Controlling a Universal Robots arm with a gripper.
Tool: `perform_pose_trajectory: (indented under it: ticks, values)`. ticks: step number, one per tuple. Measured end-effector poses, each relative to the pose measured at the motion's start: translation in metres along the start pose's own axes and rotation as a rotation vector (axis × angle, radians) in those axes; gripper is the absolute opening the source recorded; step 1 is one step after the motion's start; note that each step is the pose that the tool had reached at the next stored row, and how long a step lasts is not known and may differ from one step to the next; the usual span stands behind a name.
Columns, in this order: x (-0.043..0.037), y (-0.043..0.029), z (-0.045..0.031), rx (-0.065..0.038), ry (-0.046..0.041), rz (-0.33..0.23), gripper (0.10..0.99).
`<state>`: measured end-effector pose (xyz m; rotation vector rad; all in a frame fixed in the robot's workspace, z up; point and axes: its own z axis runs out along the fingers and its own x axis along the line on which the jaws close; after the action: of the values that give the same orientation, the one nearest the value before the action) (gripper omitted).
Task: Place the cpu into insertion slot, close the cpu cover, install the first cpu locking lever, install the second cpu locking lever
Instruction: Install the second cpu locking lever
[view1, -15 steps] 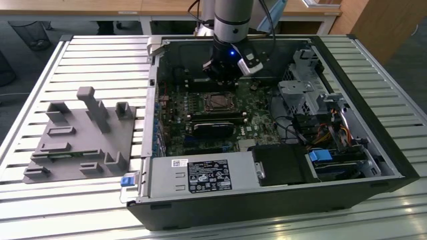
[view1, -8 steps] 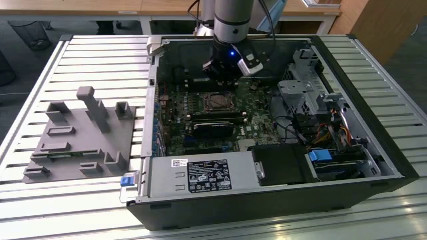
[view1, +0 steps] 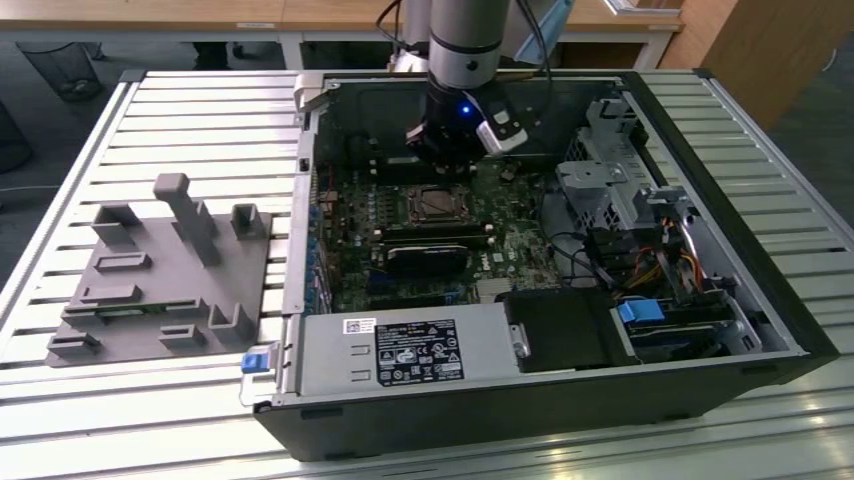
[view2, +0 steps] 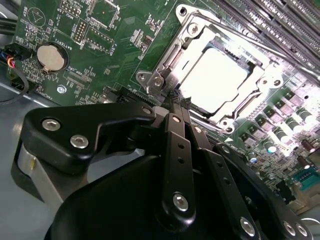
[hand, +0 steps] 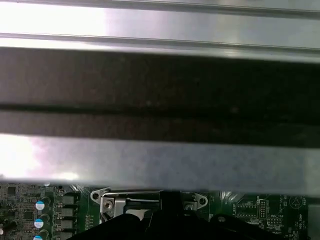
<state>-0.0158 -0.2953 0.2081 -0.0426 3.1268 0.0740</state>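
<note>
In the exterior view, the arm stood over the open computer case, which lay on a slatted metal table. The gripper hung low inside the case, just above the green motherboard and just beyond the insertion slot on the side away from the camera. A grey fixture block sat on the table at the exterior view's left, close beside the case. A labelled silver power supply occupied the near edge of the case.

In the second wrist view, the gripper had its black fingers drawn together with their tips meeting; nothing was seen between them. The tips were at the edge of the insertion slot. The cpu lay seated in the slot, its bright metal top face showing through the window of the cpu cover, which lay flat over it. A round coin battery sat on the motherboard well apart from the slot.

In the first wrist view, a wall of the case crossed the frame. Beneath it appeared the silvery rim of the insertion slot.
</note>
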Motion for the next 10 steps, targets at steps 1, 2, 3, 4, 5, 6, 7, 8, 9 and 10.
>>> perform_pose_trajectory:
  ticks: [1, 2, 3, 4, 5, 6, 7, 8, 9, 10]
  values:
    - [0.0, -0.0006, 0.0, 0.0, 0.0, 0.0, 0.122]
    - [0.0, -0.0011, -0.0001, 0.0, 0.0, 0.0, 0.122]
    - [0.0001, -0.0016, -0.0001, 0.0, 0.0, 0.0, 0.122]
    - [0.0001, -0.0022, -0.0001, 0.0, 0.0, 0.0, 0.122]
    - [0.0001, -0.0026, -0.0001, 0.0, 0.0, 0.0, 0.122]
    - [0.0001, -0.0033, -0.0001, 0.0, 0.0, 0.0, 0.122]
    - [0.0001, -0.0041, -0.0002, 0.0, 0.0, 0.0, 0.122]
    - [0.0001, -0.0046, -0.0002, 0.0, 0.0, 0.0, 0.122]
    - [0.0002, -0.0049, -0.0002, 0.0, 0.0, 0.0, 0.122]
    - [0.0002, -0.005, -0.0002, 0.0, -0.0001, 0.0, 0.122]
